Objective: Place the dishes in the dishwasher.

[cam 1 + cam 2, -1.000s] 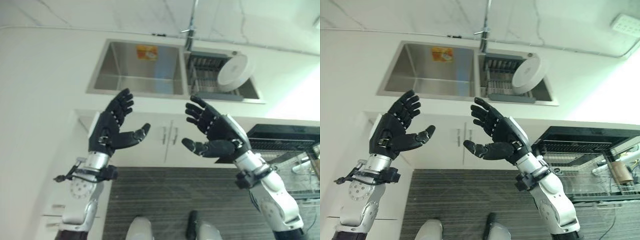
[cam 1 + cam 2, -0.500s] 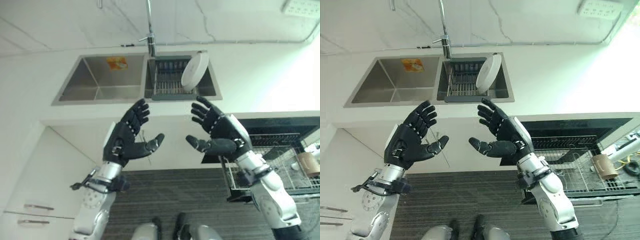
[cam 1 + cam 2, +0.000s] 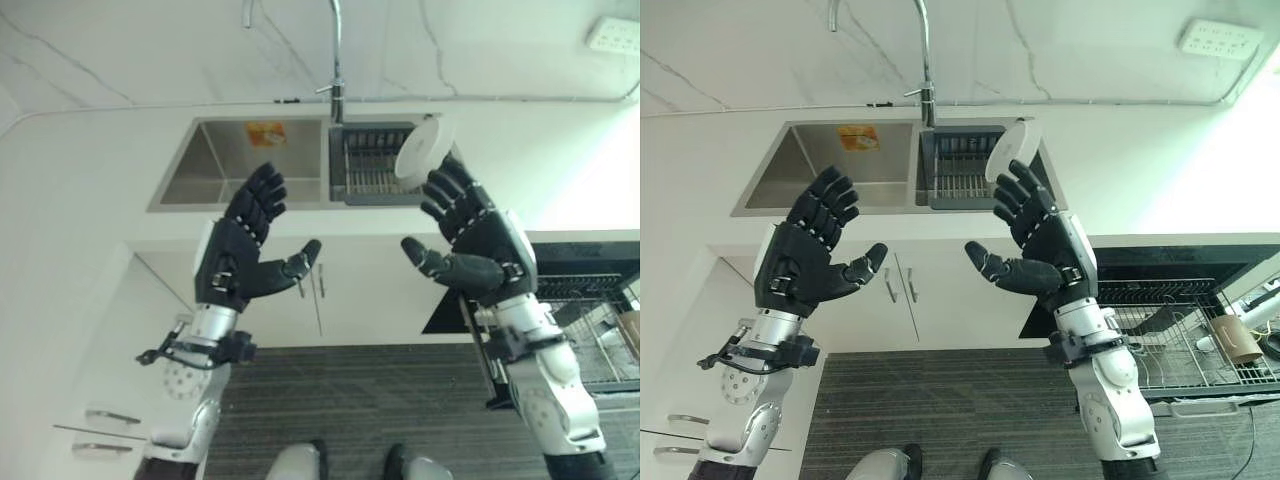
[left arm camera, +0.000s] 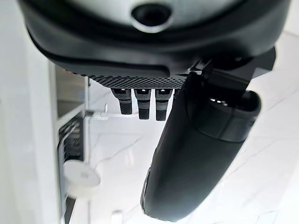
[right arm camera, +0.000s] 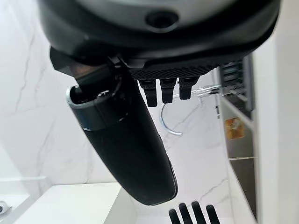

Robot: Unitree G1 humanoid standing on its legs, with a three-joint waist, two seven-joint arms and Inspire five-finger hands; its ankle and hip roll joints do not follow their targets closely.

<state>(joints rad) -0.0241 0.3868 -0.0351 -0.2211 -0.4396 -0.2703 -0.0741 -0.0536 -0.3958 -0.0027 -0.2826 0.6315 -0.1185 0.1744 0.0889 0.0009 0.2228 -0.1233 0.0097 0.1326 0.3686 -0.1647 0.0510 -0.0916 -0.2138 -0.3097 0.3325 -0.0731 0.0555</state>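
I had both hands raised and spread, holding nothing: left hand [image 3: 240, 255], right hand [image 3: 475, 240]. The white plate [image 3: 420, 158] stood on edge in the sink rack [image 3: 372, 170] just beyond my right fingertips, propped for an easy grab, I reckoned.

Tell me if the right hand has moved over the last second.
Yes. Against the sink, the right hand has gone up toward the plate; its open fingers now reach the plate's lower edge in the view.
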